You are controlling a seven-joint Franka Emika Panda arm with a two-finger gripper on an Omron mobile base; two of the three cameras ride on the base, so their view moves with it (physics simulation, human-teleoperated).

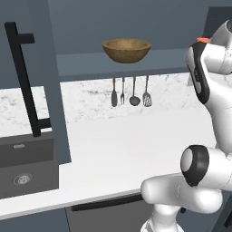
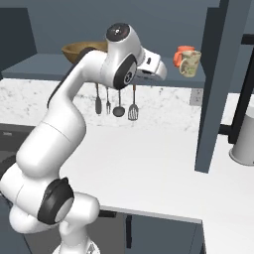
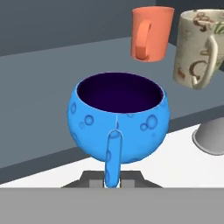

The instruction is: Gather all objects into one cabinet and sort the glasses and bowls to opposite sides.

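One blue mug (image 3: pixel 117 120) in shut jaws, wooden bowl (image 1: pixel 126 50) on shelf

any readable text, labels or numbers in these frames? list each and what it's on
No readable text.
Beige mug: brown and green curly decoration that may include letters, too partial and blurred to read.
Blue mug: bubble pattern, no writing.
Orange cup: plain.
Wooden bowl: plain.
Sink: a round drain, no marking.
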